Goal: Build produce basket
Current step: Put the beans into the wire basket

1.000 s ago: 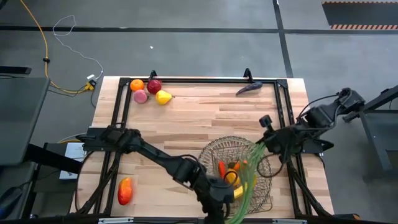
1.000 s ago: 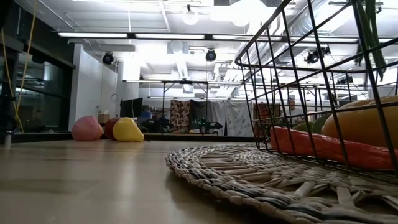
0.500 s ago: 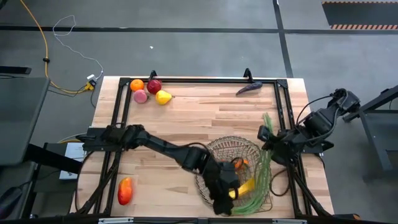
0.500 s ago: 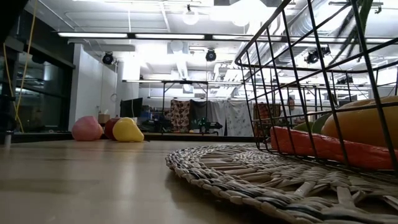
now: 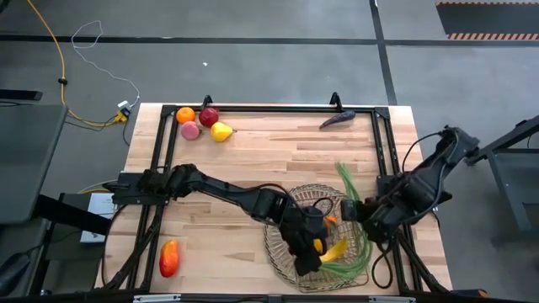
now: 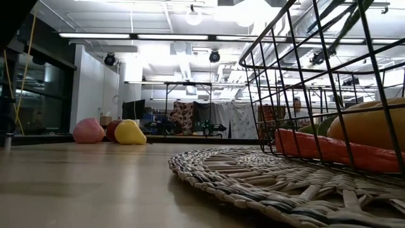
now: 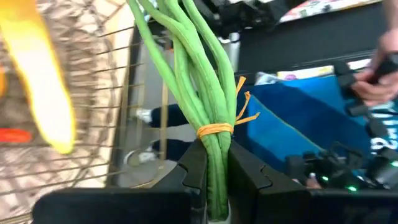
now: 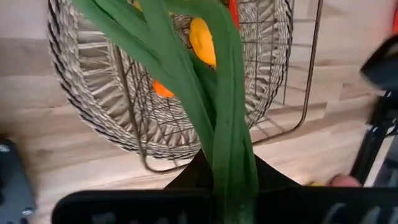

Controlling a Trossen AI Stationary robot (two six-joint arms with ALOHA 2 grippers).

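Over basket (image 5: 290,252) | both arms' fingers (image 7: 249,177) clenched on green beans (image 7: 199,93), opp. ends

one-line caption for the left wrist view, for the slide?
Left gripper shut on a banded bunch of green beans, beside the wire basket holding a banana.

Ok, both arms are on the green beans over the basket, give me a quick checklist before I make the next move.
1. Left gripper shut on the green beans at the banded end: ok.
2. Right gripper shut on the same bundle: ok.
3. Beans fully inside the basket: not ok, they arch up over its right rim.
4. Banana and carrot already in the basket: ok.
5. Produce left on the table: not ok, mango, eggplant and the far-corner fruit cluster remain.
6. Room for the beans inside: cannot tell.
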